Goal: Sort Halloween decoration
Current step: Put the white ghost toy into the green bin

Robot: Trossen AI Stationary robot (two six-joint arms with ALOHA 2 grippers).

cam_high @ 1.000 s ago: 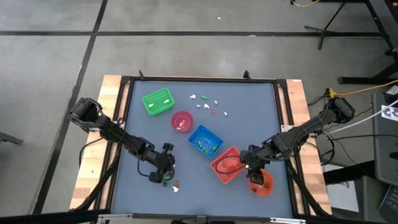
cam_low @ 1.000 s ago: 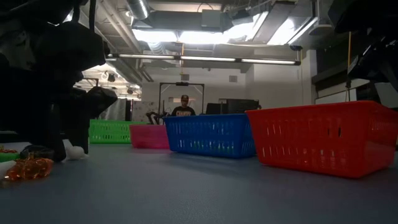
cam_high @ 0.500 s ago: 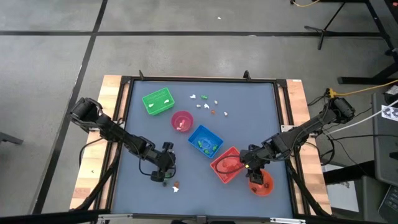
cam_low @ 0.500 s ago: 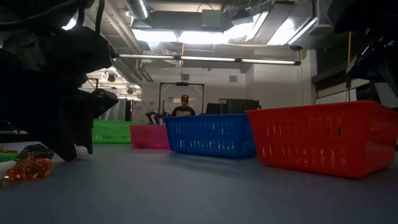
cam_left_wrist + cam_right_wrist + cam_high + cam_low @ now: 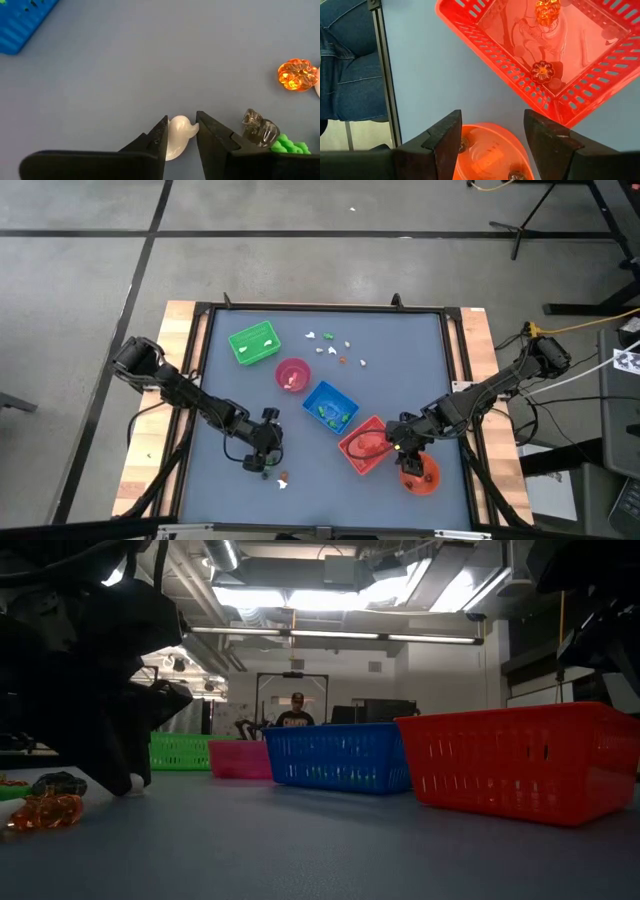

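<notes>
Covering the table, a grey-blue mat [image 5: 400, 360] holds scattered trinkets [image 5: 330, 345].

Left hand [image 5: 181, 134] low — fingers nearly closed, right hand [image 5: 492, 131] spread

The right gripper [image 5: 492, 132] hangs over the orange round bowl [image 5: 487, 150], its jaws spread wide with the bowl's rim showing between them. Just beyond the bowl on the blue-grey bench [image 5: 415, 70] sits the red square tray [image 5: 485, 45], turned corner-on, with two orange-brown trinkets [image 5: 542, 71] lying inside it. Past the bench's dark edge rail, a person's jeans-clad leg [image 5: 345, 55] shows.
</notes>
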